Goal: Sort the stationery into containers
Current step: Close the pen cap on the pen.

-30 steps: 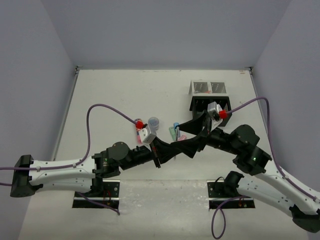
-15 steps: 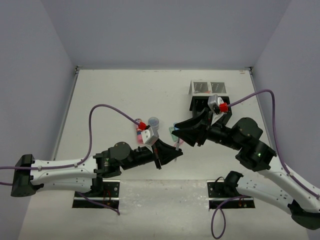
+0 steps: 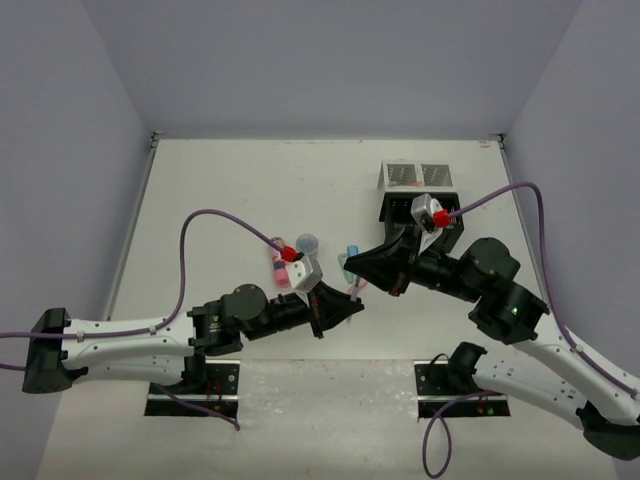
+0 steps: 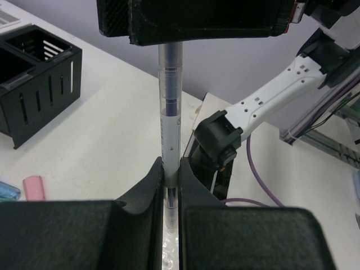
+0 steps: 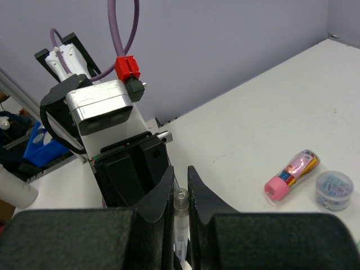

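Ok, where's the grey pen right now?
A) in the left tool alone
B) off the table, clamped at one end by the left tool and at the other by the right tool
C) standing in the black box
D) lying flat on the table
B: the left wrist view shows the grey pen pinched in the left tool, its far end inside the right tool.
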Available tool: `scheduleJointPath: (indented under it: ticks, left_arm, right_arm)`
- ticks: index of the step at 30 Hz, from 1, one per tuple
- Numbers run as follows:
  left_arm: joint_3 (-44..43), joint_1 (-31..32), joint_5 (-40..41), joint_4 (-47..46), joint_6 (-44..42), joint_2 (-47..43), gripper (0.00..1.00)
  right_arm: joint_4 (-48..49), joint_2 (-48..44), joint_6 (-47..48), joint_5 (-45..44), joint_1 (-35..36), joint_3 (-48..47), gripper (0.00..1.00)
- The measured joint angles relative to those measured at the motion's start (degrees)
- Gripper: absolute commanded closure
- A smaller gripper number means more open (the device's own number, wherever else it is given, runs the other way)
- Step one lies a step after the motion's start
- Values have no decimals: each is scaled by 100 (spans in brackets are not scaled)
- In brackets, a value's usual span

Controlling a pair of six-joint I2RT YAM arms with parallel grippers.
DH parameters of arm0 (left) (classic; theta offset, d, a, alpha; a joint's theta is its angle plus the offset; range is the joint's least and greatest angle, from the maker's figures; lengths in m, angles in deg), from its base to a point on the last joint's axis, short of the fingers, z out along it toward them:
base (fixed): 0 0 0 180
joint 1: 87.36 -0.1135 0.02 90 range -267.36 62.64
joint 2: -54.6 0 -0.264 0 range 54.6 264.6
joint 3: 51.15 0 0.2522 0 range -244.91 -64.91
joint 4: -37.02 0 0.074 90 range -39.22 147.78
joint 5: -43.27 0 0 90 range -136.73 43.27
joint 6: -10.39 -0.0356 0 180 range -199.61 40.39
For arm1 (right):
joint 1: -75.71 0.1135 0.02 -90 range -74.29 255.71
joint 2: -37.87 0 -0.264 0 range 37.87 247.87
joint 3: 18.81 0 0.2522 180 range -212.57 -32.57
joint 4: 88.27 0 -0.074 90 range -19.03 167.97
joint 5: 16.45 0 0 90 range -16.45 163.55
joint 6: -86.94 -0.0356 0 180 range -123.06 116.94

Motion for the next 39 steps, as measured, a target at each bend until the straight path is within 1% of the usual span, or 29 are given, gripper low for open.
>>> scheduleJointPath:
  ticks: [4,12,17,25,26,27,28,29,33,34,36,38,39]
  left_arm:
    - [-109,9,142,392,-180,-81,100]
    - [-810,6,463,1697,-686,-152,100]
    - [-944,4,569,1972,-799,-167,100]
    - [-1136,4,675,2096,-808,-176,100]
    - [-1136,4,686,2109,-828,-179,100]
    - [-1136,4,693,2129,-853,-181,100]
    - [-1136,4,696,2159,-883,-181,100]
    - [-1136,4,696,2153,-913,-178,100]
    - [-1089,-42,767,1511,-1038,-203,100]
    - [-1026,-46,787,1393,-1054,-204,100]
    - [-926,-42,785,1226,-1075,-200,100]
    - [-874,-35,787,1144,-1081,-200,99]
    - [-869,-35,790,1137,-1076,-199,91]
  right_arm:
    - [247,-34,-35,-1,-1,208,100]
    - [1472,-57,-255,-17,-40,785,100]
    - [2099,-41,-409,-23,-59,1091,100]
    - [2765,131,-589,-10,-72,1174,100]
    - [2793,132,-592,-11,-72,1191,92]
    - [2799,133,-595,-13,-72,1198,78]
    - [2763,132,-599,-17,-72,1189,72]
    - [2656,127,-603,-15,-71,1163,72]
    - [1844,127,-554,102,15,1065,77]
    - [1640,118,-519,94,15,983,82]
    - [1343,82,-446,92,22,886,99]
    - [1146,48,-359,87,27,836,100]
    - [1093,43,-311,81,26,825,100]
